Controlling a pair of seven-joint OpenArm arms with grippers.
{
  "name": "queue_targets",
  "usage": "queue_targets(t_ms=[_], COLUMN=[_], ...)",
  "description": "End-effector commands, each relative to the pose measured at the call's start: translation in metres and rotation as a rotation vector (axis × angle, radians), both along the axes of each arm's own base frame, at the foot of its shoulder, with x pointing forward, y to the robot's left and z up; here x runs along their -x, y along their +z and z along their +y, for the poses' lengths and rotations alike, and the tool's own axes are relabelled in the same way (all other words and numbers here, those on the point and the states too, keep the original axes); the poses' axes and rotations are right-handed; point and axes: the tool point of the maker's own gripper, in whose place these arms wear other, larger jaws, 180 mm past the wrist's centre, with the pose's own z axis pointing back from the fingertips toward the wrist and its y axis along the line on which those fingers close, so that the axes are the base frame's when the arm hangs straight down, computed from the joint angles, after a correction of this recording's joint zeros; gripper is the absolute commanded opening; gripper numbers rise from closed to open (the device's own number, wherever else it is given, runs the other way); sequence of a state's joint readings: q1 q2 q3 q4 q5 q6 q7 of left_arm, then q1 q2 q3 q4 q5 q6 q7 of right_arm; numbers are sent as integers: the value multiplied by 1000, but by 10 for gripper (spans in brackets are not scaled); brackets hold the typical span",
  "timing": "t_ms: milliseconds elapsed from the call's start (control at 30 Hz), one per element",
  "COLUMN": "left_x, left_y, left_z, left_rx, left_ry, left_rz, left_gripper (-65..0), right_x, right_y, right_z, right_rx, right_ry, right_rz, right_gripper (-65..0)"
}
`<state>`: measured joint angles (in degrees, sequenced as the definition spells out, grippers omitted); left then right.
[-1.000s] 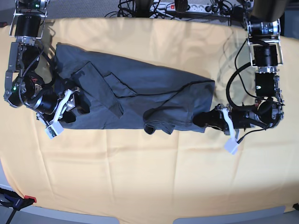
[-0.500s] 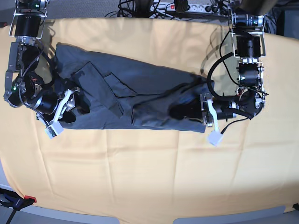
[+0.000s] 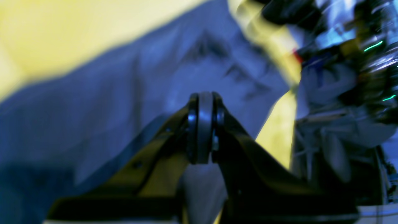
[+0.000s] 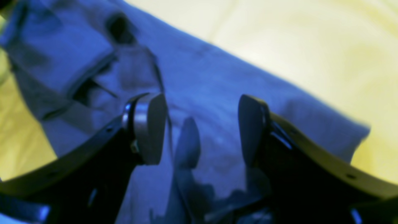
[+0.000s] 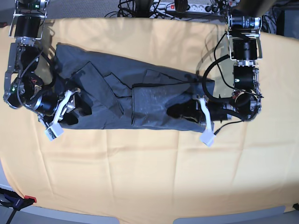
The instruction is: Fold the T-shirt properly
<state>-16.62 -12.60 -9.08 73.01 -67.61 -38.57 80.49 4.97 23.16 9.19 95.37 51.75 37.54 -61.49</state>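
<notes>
The T-shirt [image 5: 135, 98] lies across the tablecloth [image 5: 149, 177], toward 12 o'clock. The left gripper [image 5: 180, 111], at 3 o'clock, is closed and empty above its folded part; the right gripper [image 4: 199, 130] gapes over the cloth at 9 o'clock.

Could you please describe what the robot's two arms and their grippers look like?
Both arms are black and silver with bare metal brackets and loose black cables. The left gripper and right gripper have black fingers with grey pads, and a white block on each wrist.
</notes>
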Motion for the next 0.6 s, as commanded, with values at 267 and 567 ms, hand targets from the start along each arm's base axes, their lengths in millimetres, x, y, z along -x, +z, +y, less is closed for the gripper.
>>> queue_targets(t_ms=[267,567], left_x=[8,7], left_y=[-38,-35], left_z=[40,45], left_rx=[-235,-220], left_ry=[53,65], left_rz=[78,85], left_gripper=[-650,-650], right_x=[5,74], right_y=[29,-19], right_z=[-120,-146], right_rx=[167,22], right_ry=[-411,-615], right_rz=[-1,161], right_gripper=[-260,-255])
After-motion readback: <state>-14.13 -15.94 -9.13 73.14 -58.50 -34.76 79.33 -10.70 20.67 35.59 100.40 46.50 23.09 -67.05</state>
